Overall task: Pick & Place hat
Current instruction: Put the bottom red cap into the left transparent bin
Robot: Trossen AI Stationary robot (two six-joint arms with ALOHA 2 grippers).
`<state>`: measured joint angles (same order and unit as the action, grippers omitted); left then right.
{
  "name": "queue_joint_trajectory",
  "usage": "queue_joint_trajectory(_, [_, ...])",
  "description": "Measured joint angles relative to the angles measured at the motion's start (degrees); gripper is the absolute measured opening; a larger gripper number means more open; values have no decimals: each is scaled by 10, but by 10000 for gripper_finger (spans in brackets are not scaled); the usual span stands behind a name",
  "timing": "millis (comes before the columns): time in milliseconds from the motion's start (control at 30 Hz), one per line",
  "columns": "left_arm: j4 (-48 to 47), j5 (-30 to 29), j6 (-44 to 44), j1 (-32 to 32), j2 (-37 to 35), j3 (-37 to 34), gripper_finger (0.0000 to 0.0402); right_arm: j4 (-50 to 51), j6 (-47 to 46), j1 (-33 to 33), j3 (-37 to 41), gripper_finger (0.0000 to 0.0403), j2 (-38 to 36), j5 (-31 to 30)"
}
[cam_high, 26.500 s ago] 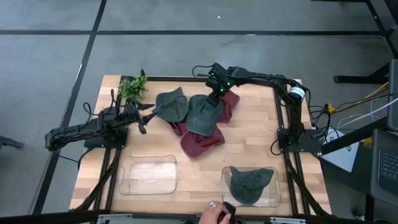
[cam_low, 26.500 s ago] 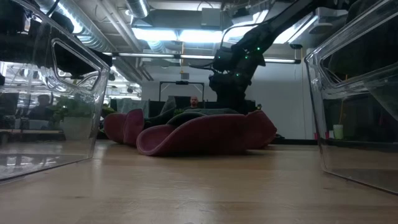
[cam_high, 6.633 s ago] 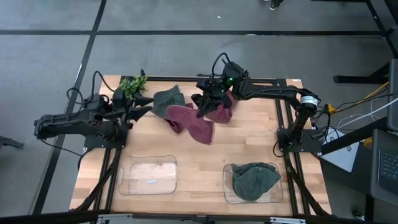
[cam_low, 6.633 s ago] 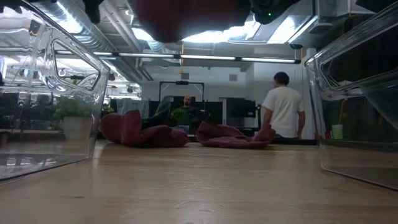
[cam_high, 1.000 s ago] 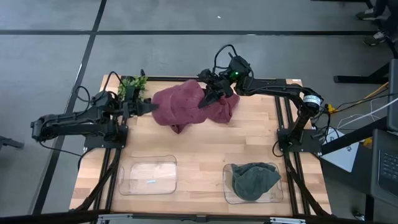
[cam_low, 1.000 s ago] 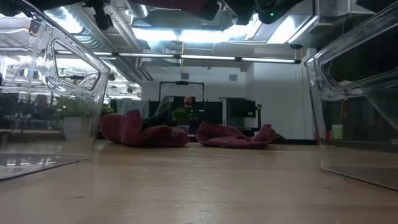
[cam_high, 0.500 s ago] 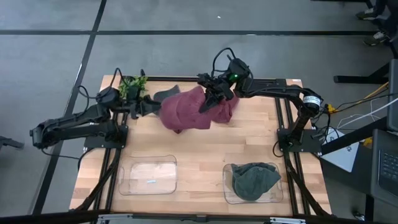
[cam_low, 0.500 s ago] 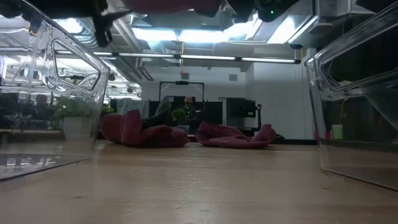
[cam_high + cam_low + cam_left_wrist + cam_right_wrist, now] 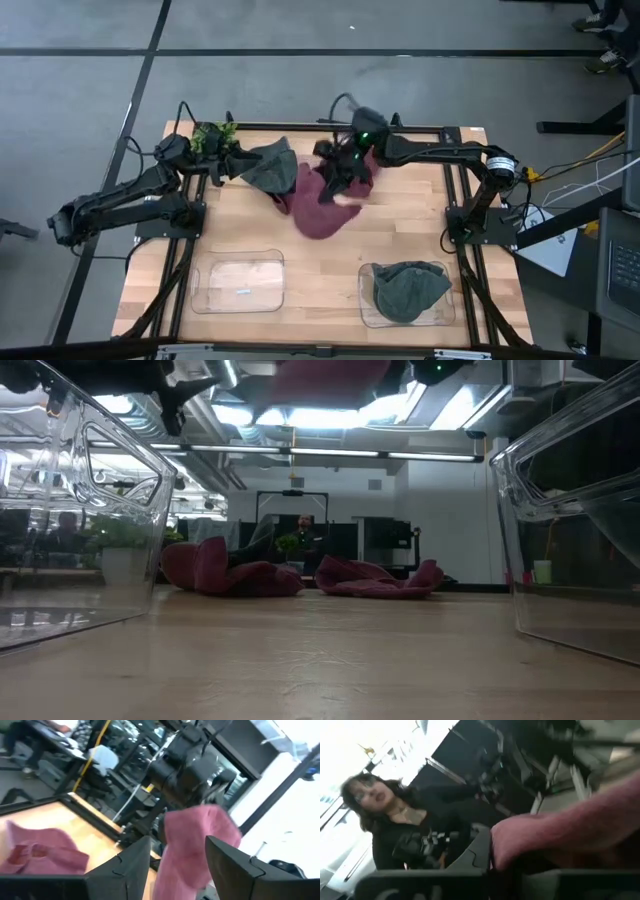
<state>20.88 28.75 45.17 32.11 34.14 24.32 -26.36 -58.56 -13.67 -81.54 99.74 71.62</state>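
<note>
A maroon hat (image 9: 322, 208) hangs in the air over the table's middle, with my right gripper (image 9: 336, 172) shut on it. In the low view it shows at the top edge (image 9: 330, 380). My left gripper (image 9: 238, 163) stands open at the far left, beside a green hat (image 9: 268, 166) that lies on the table over another maroon hat (image 9: 284, 203). In the left wrist view the open fingers (image 9: 125, 867) frame the hanging hat (image 9: 192, 845) from a distance. One more maroon hat (image 9: 366, 172) lies beyond the right gripper. My right gripper holds the maroon hat by its upper part (image 9: 530, 837), pinched between the two fingers, coming from the table's right side and pointing about level. The hat hangs slack below the fingers, clear of the table in the low view.
A clear bin (image 9: 238, 283) stands at the near left. A second clear bin (image 9: 365, 300) at the near right holds a green hat (image 9: 408, 290). A small green plant (image 9: 212, 137) stands at the far left corner. Bare wood lies between the hats and the bins.
My left gripper has risen and shifted slightly toward the far edge. The hat, earlier on the table, has been lifted and now hangs from my right gripper alone, uncovering the green hat. My right gripper has shifted slightly toward the near edge.
</note>
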Motion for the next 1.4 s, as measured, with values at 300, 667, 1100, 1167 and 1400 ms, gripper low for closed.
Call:
queue_joint_trajectory(300, [40,11,-52,-57,95,44,170,91,72,49,0,24,37,59])
queue_joint_trajectory(667, [-19,87,-79,-98,210,122,164,60,71,57,-1,21,56,65])
queue_joint_trajectory(1100, [-14,100,-73,-144,284,177,162,58,99,53,-65,22,56,66])
queue_joint_trajectory(1167, [-13,99,-74,-149,288,184,162,58,108,52,-65,21,56,65])
queue_joint_trajectory(1400, [-14,98,-69,-168,298,200,162,59,118,52,-65,22,57,67])
